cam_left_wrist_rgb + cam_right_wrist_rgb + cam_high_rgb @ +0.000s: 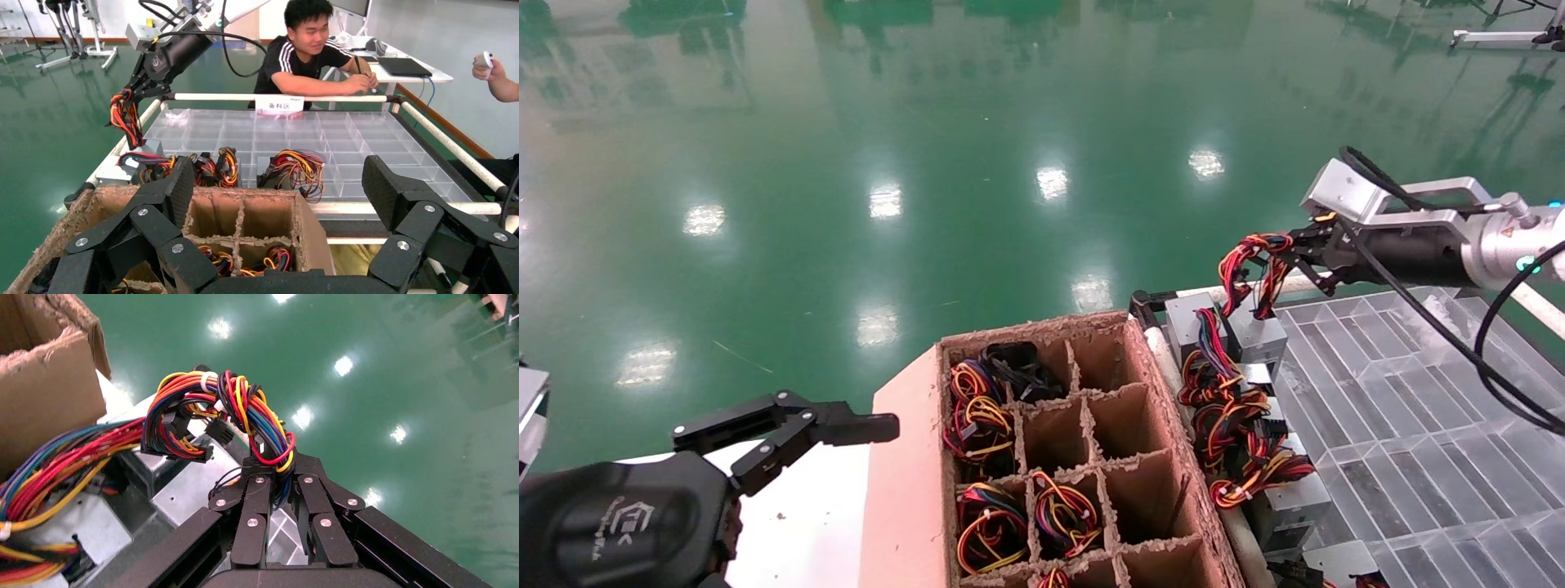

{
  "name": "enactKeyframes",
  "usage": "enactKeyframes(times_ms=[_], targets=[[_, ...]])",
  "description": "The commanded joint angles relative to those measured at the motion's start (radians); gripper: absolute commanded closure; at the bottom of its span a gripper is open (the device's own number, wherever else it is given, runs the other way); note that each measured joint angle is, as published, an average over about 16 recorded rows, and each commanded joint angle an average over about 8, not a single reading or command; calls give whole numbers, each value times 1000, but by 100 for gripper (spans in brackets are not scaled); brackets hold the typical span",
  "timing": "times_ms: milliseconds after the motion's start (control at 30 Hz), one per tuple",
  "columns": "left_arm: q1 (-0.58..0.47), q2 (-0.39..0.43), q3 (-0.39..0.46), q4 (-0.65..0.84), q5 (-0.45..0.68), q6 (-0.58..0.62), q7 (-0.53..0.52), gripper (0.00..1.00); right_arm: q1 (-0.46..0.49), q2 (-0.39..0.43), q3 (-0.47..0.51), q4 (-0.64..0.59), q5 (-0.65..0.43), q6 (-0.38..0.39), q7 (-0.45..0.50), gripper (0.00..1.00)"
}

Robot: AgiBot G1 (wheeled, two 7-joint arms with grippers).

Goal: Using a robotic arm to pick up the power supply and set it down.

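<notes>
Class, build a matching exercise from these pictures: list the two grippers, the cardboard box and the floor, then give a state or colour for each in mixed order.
Things:
1. right gripper
2. left gripper
3. cardboard divider box
4. floor

Descriptions:
A. shiny green
B. jaws open, holding nothing
C. brown, some cells holding wire bundles
D. jaws closed on the power supply's wire bundle

Pairs: 1-D, 2-B, 3-C, 4-A

Table (1459, 457): before me on my right, a clear gridded top of shallow compartments inside a white tube frame (318, 97).
On it: grey power supplies (1258, 335) along the near-left edge, their wire bundles (1230, 416) spilling together (red, yellow, orange, black).
Sign (279, 105): white, standing at the far rail.
Beside the table: brown cardboard divider box (1083, 441), touching the frame.
Floor (928, 163): glossy green.
</notes>
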Motion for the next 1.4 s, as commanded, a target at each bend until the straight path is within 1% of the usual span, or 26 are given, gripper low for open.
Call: enactKeyframes(times_ms=[33, 300, 333, 567, 600, 1167, 1400], targets=[[0, 0, 0, 0, 0, 0, 0, 0, -10, 2, 7, -1, 11, 2, 3, 100], [0, 0, 1, 0, 0, 0, 0, 0, -50, 1, 24, 4, 35, 33, -1, 100], [0, 0, 1, 0, 0, 0, 0, 0, -55, 1, 25, 5, 36, 38, -2, 94], [0, 0, 1, 0, -1, -1, 1, 0, -75, 3, 29, 9, 44, 61, -6, 7], [0, 0, 1, 0, -1, -1, 1, 0, -75, 3, 30, 9, 44, 62, -7, 0], [0, 0, 1, 0, -1, -1, 0, 0, -73, 3, 28, 9, 41, 58, -5, 0], [0, 0, 1, 1, -1, 0, 1, 0, -43, 14, 17, 1, 25, 29, 15, 0]])
